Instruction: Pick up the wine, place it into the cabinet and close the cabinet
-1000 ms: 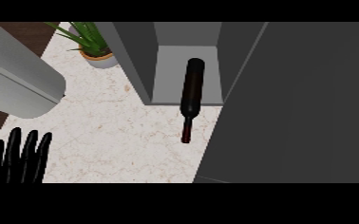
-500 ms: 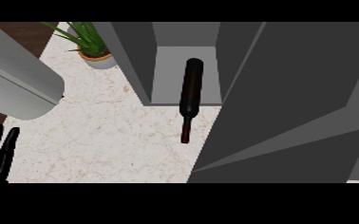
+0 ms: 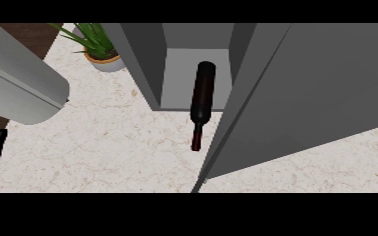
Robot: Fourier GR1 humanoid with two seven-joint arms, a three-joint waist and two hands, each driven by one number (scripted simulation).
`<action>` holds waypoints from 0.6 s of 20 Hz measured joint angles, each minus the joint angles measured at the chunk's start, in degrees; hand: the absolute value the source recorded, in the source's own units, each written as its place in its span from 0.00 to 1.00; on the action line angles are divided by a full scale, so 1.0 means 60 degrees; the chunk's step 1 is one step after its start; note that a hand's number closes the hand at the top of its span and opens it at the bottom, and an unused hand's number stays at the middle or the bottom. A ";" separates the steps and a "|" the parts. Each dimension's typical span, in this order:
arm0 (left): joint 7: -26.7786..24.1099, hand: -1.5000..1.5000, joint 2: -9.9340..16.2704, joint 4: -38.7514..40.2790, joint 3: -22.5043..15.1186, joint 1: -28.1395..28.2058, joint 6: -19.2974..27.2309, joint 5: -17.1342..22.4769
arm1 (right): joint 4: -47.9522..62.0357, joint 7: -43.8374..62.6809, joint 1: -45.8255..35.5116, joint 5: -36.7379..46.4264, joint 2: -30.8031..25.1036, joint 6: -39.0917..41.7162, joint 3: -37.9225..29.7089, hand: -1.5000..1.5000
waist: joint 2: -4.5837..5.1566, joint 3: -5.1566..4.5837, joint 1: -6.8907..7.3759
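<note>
Neither hand shows its fingers, so their state cannot be told. Inside the cabinet [image 3: 198,45] the wine bottle [image 3: 201,100] lies flat, base deep in, neck pointing out onto the bench [image 3: 111,145]. Before swinging the door [image 3: 295,105] shut, nudge that neck fully inside.

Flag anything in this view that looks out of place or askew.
The dark wine bottle lies on its side, its base inside the grey cabinet and its neck poking out over the pale speckled counter. The grey cabinet door stands open beside it and could catch that neck if swung shut.
</note>
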 measured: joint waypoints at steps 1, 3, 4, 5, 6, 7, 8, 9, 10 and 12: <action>0.0025 0.00 -0.0007 0.0026 0.0043 0.0000 -0.0103 0.0056 | 0.0012 0.0021 -0.0206 0.0135 -0.0122 -0.0224 0.0076 1.00 | -0.0002 -0.0003 0.0006; 0.0073 0.00 -0.0053 0.0117 0.0106 -0.0048 -0.0295 0.0135 | 0.0050 0.0100 -0.0676 0.0340 -0.0359 -0.0639 0.0200 1.00 | 0.0009 -0.0002 0.0015; 0.0165 0.00 -0.0067 0.0128 0.0145 -0.0115 -0.0326 0.0209 | 0.0064 0.0150 -0.0896 0.0440 -0.0472 -0.0862 0.0268 1.00 | 0.0015 -0.0002 0.0012; 0.0202 0.00 -0.0112 0.0111 0.0109 -0.0153 -0.0348 0.0205 | 0.0105 0.0133 -0.1138 0.0436 -0.0593 -0.1082 0.0324 1.00 | 0.0025 -0.0001 0.0032; 0.0325 0.00 -0.0076 0.0138 0.0204 -0.0249 -0.0415 0.0327 | 0.0155 0.0173 -0.1408 0.0415 -0.0696 -0.1291 0.0344 1.00 | 0.0036 -0.0002 0.0047; 0.0410 0.00 -0.0038 0.0174 0.0304 -0.0321 -0.0506 0.0426 | 0.0216 0.0257 -0.1715 0.0352 -0.0778 -0.1430 0.0351 1.00 | 0.0046 -0.0003 0.0074; 0.0414 0.00 -0.0058 0.0223 0.0337 -0.0320 -0.0580 0.0433 | 0.0250 0.0364 -0.1975 0.0327 -0.0861 -0.1611 0.0428 1.00 | 0.0046 -0.0005 0.0095; 0.0456 0.00 -0.0093 0.0201 0.0350 -0.0396 -0.0570 0.0448 | 0.0291 0.0454 -0.2237 0.0197 -0.0956 -0.1762 0.0443 1.00 | 0.0055 -0.0005 0.0114; 0.0535 0.00 -0.0090 0.0232 0.0377 -0.0509 -0.0597 0.0491 | 0.0360 0.0397 -0.2478 0.0024 -0.1021 -0.1904 0.0464 1.00 | 0.0071 -0.0004 0.0135; 0.0664 0.00 -0.0105 0.0127 0.0385 -0.0553 -0.0569 0.0523 | 0.0563 0.0444 -0.3011 -0.0329 -0.1026 -0.2222 0.0360 1.00 | 0.0084 -0.0003 0.0208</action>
